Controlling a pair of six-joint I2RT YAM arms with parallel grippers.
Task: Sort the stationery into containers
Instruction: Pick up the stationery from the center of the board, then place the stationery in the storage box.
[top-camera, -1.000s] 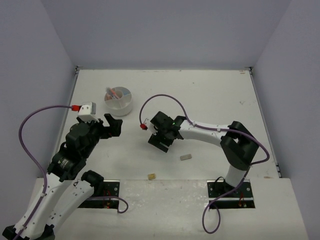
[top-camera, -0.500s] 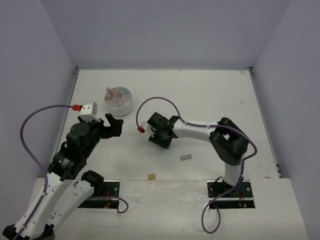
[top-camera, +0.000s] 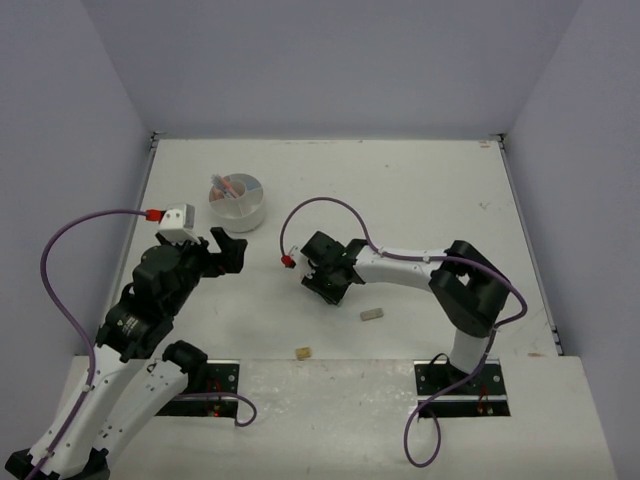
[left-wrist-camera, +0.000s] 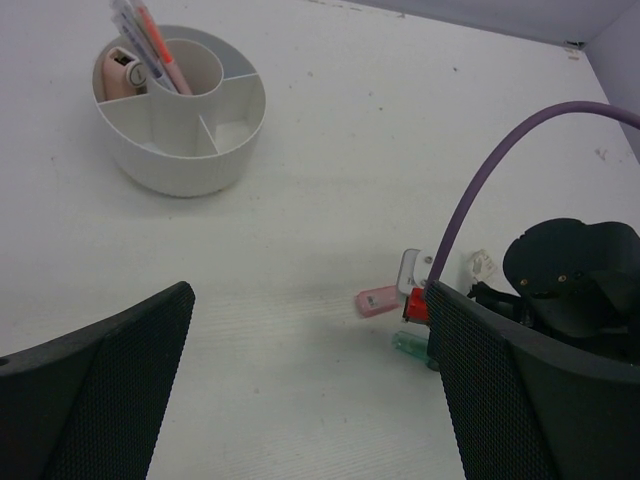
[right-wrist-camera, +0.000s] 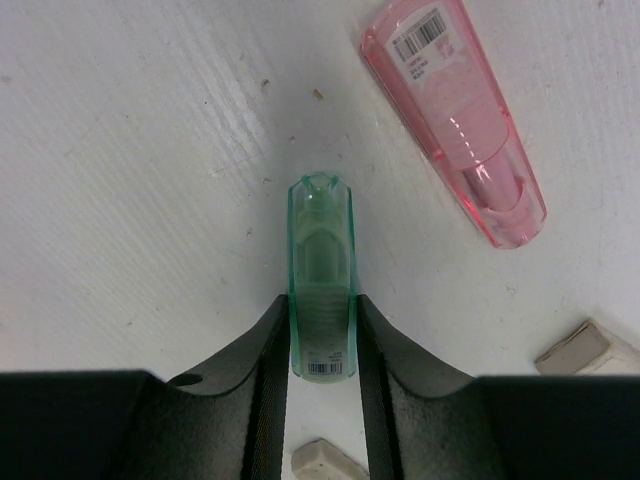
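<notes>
1. The right gripper (right-wrist-camera: 320, 312) is pressing its two fingers against the long sides of the green clip piece (right-wrist-camera: 320, 265). The jaws are standing narrow, with only this piece between them.
2. The green clip piece is lying flat on the table (right-wrist-camera: 120, 150); it is gripped but, as far as I can judge, not lifted yet.
3. Just beside it, up and to the right in the right wrist view, the pink clip piece (right-wrist-camera: 455, 130) is lying free, not touching the fingers.
4. A beige eraser (right-wrist-camera: 585, 347) is showing at the right edge of that view, and a second pale eraser (right-wrist-camera: 325, 458) is peeking out low between the fingers.
5. Further out, in the top view, a grey eraser (top-camera: 372, 313) and a tan eraser (top-camera: 301, 352) are lying near the arm bases, well apart from the tub.
6. The left gripper (left-wrist-camera: 315, 385) is hovering with its jaws fully apart and is holding nothing.
7. The white tub (left-wrist-camera: 170, 165) is standing far to the left, well apart from the green piece. The pens (left-wrist-camera: 150, 45) are leaning in its middle cup, and a pinkish item (left-wrist-camera: 120, 68) is sitting in one outer compartment.
8. My judgement: the pens are done; both clip pieces and the erasers are waiting, so much of the sorting is remaining.
</notes>
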